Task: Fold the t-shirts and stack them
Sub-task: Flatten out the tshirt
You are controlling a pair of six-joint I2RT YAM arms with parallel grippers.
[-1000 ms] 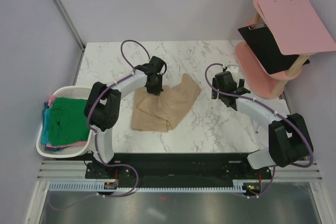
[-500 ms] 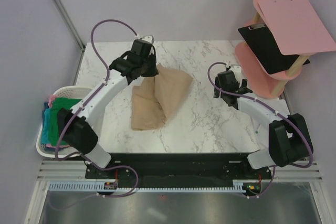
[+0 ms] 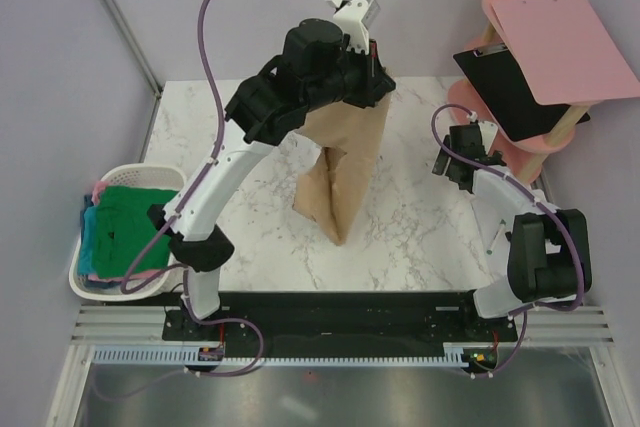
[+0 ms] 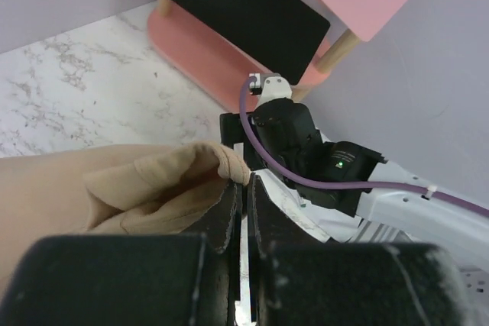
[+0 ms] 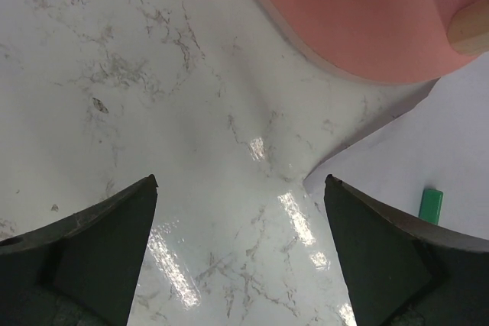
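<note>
Left end effector (image 4: 246,188) clamped together on a bunched edge of the tan t-shirt (image 3: 340,162); I see the cloth hanging straight below it toward the bench (image 3: 420,237). Right end effector (image 5: 238,182) fingers wide apart, holding nothing, above bench. Green t-shirt (image 3: 125,227) in laundry basket (image 3: 130,175), far left of both.

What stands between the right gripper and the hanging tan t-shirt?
Nothing visible does. Only the marble table lies between the open right gripper and the tan t-shirt, which hangs from the shut left gripper.
</note>
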